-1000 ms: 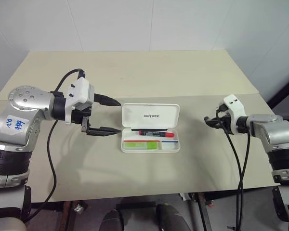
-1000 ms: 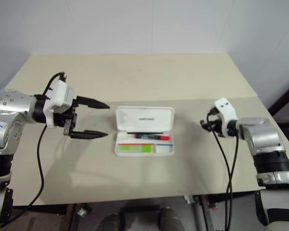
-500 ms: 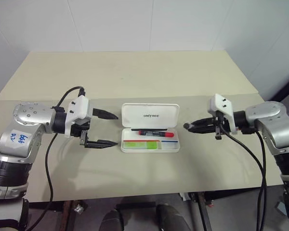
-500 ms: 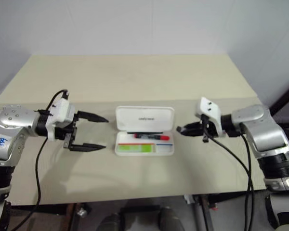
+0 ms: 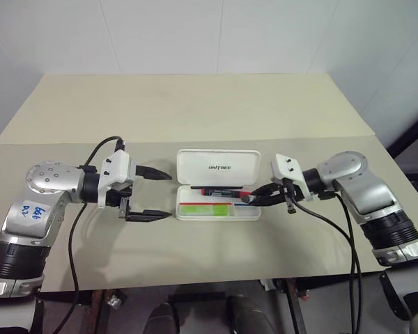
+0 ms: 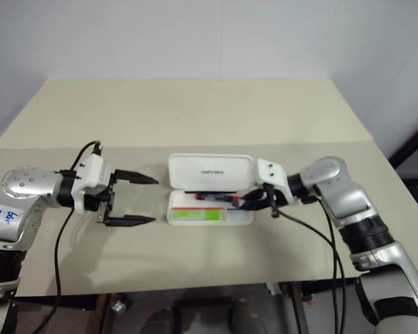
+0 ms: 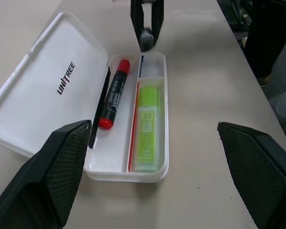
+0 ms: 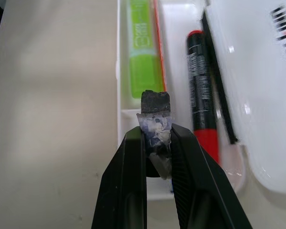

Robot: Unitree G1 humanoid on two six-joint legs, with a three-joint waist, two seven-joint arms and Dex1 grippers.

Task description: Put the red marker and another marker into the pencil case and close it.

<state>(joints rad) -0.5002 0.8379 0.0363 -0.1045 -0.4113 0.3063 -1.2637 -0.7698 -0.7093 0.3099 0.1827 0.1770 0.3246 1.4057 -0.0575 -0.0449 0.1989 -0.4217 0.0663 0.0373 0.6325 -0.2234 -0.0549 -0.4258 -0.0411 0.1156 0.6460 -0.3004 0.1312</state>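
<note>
The white pencil case (image 5: 195, 162) lies open at the middle of the table, with its lid leaning back. In its tray, the red marker (image 5: 223, 191) lies along the lid side and the green marker (image 5: 203, 208) along the front. My left gripper (image 5: 168, 195) is open just left of the case, its fingers pointing at the case's left end. My right gripper (image 5: 248, 200) is shut, and its tips hold a small dark, wrapped block over the right end of the tray beside the red marker's red end. In the right wrist view its fingers (image 8: 133, 162) are closed with the block between them.
The tan table (image 5: 216, 111) has open room behind the case and at both far sides. Its front edge (image 5: 209, 282) runs close below the arms. Black cables (image 5: 348, 243) hang from both wrists.
My right gripper has swung in from the right side of the table to the case's right end, turning to point at it. My left gripper has sunk a little and is still open.
</note>
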